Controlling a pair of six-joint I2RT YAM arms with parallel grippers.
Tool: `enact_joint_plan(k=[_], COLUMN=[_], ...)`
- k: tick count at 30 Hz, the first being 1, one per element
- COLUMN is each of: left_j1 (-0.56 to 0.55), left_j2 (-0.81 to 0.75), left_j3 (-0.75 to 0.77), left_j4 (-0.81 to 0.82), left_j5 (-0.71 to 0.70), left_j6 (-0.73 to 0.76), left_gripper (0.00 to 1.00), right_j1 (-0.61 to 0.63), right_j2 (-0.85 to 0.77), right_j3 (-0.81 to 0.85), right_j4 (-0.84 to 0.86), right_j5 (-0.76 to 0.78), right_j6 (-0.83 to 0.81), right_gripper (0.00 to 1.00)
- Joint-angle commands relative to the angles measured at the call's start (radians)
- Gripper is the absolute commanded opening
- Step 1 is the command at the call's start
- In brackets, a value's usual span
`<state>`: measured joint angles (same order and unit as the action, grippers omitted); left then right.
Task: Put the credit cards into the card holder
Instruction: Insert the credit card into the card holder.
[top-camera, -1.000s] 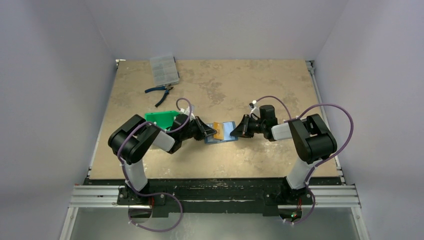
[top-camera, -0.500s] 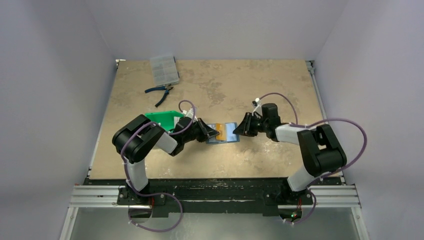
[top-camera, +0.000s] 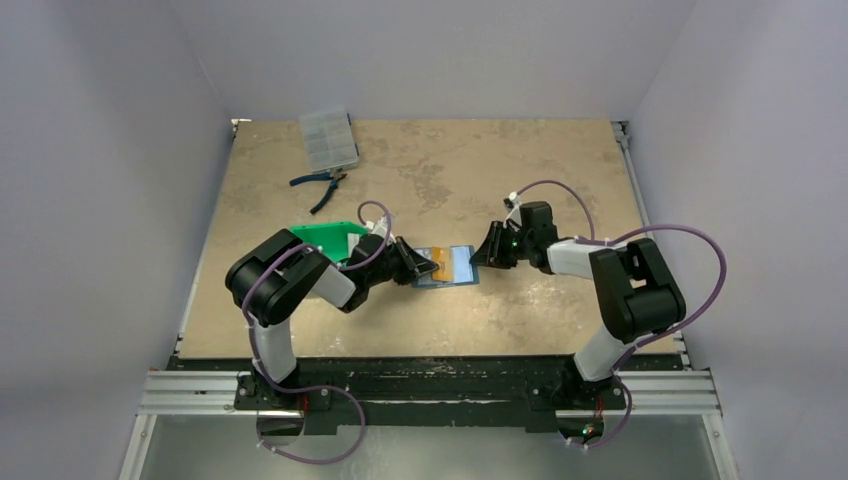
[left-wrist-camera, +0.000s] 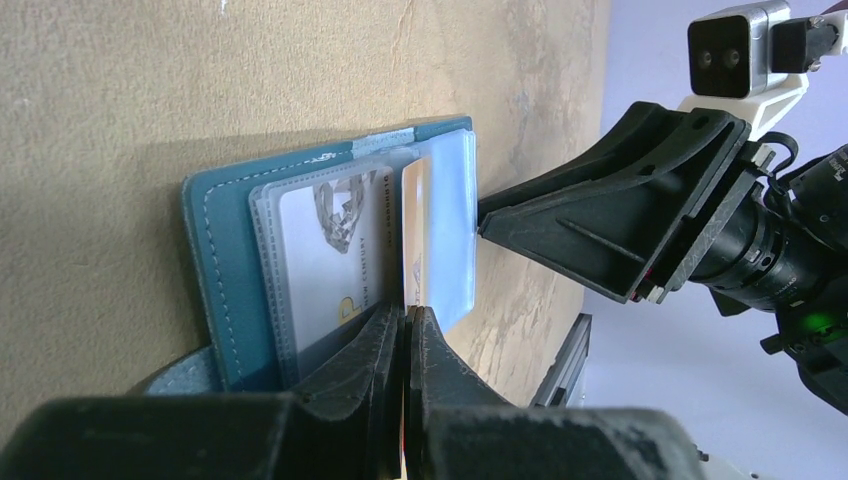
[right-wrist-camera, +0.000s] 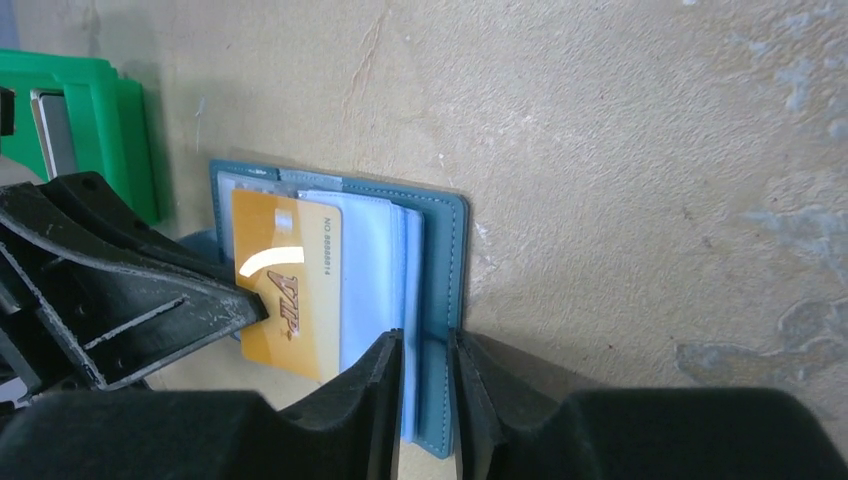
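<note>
Card holder, teal-blue w/ clear sleeves, lies open flat on table, centre. Left gripper clenched on gold VIP card, which lies over the sleeves. White card sits in a sleeve. Right gripper is closing on holder's right edge

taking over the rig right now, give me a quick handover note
Grippers: left gripper shut on the edge of the gold VIP card, holding it over the open card holder. The right gripper is closing on the holder's clear sleeves at the opposite edge.
Done: one white card sits in a sleeve.
Left: seat the gold card, then release. The green tray may hold another card; unclear.
</note>
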<state>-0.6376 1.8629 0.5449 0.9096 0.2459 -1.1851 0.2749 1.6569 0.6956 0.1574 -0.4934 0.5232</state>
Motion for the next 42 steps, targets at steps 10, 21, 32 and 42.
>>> enact_joint_plan(k=[10, 21, 32, 42], left_j1=[-0.115, -0.159, -0.162, -0.167], left_j2=[0.039, 0.073, -0.067, -0.093], left_j3=[0.028, 0.083, 0.194, 0.266], left_j4=[0.058, 0.019, -0.468, -0.608], left_j5=[-0.176, -0.171, -0.137, -0.134], left_j6=[-0.012, -0.016, 0.173, 0.267], left_gripper=[0.00, 0.00, 0.37, 0.41], right_j1=[0.012, 0.012, 0.013, 0.033], right_j2=[0.032, 0.021, 0.011, 0.008], right_j3=[-0.051, -0.060, -0.062, -0.062], right_j4=[0.106, 0.116, 0.104, 0.100], right_j5=[-0.082, -0.086, -0.079, -0.068], right_j6=[0.032, 0.036, 0.024, 0.017], right_gripper=[0.14, 0.11, 0.11, 0.10])
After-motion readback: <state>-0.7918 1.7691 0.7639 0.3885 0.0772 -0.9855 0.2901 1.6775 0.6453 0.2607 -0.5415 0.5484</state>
